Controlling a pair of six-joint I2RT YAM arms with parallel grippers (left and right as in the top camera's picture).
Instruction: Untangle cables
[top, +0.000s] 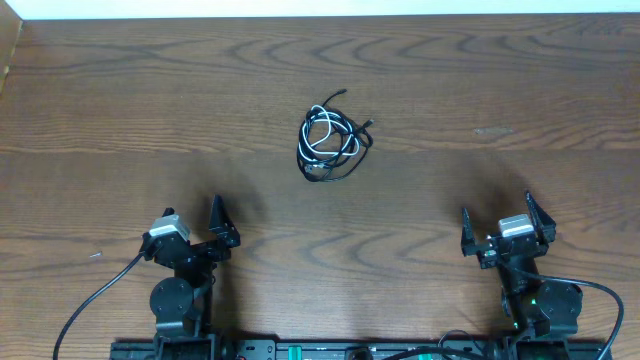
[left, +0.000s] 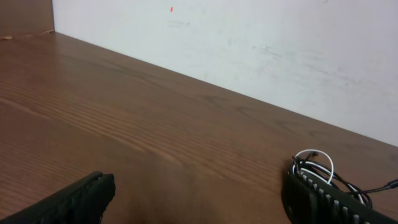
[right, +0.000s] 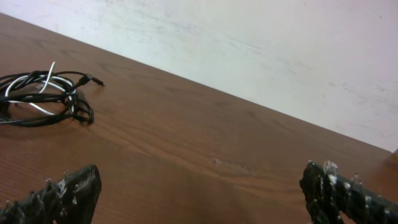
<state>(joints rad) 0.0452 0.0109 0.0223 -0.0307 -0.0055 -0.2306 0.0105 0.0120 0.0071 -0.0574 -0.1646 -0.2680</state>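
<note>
Your wooden desk (top: 120, 100) carries everything. Your left tool (top: 192, 215) and right tool (top: 497, 210) both stand wide, holding nothing. The cables (top: 330, 145), black and white, lie coiled together mid-desk, well apart from both.

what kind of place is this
Probably a robot lab test bench: a left arm and right arm mounted at one edge of a wooden table, a plain white wall behind, and a tangle of cables laid out.
</note>
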